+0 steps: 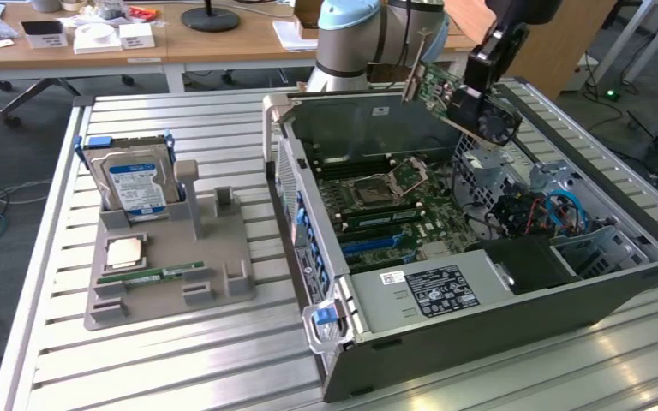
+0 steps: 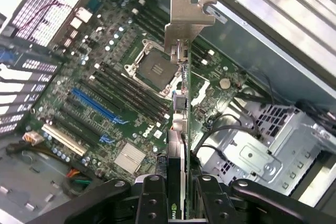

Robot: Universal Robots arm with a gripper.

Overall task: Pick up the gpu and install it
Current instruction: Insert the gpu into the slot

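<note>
Gripper (image 2: pixel 179 198): shut tight on one end of the gpu (image 1: pixel 438 86).
Gpu: up in the air, tilted, over the open computer case (image 1: pixel 512 300) and its motherboard (image 1: pixel 409 214).
Silver bracket (image 2: pixel 189 17): far end of the gpu.

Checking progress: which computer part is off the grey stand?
The gpu, gripped in the air above the open case; hard drive, CPU and RAM stick sit on the stand.
</note>
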